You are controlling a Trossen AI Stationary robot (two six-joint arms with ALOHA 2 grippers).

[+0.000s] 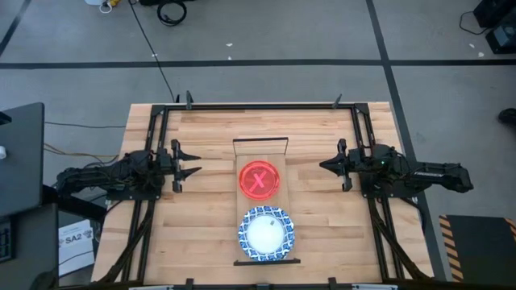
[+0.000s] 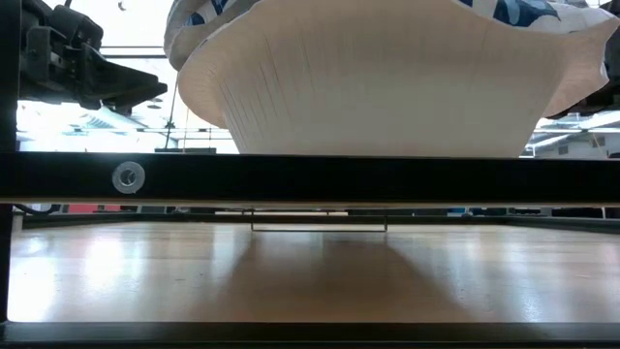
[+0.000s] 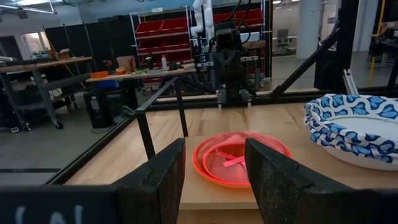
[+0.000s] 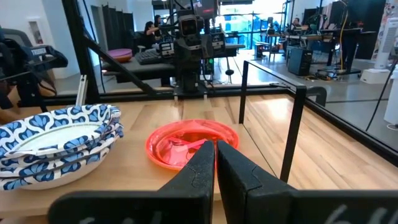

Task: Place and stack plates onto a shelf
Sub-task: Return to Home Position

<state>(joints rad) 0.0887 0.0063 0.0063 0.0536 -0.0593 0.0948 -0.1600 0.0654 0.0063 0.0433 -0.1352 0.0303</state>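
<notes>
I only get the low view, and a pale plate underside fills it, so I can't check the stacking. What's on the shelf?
Observer: Two piles on the shelf: blue-patterned plates at the end nearest your camera, red-pink plates mid-board.
Operator: Are the arms clear?
Observer: The left gripper sits off the shelf's left side, fingers open, empty.
Operator: And the right?
Observer: The right gripper sits off the right side, shut, holding nothing.
</notes>
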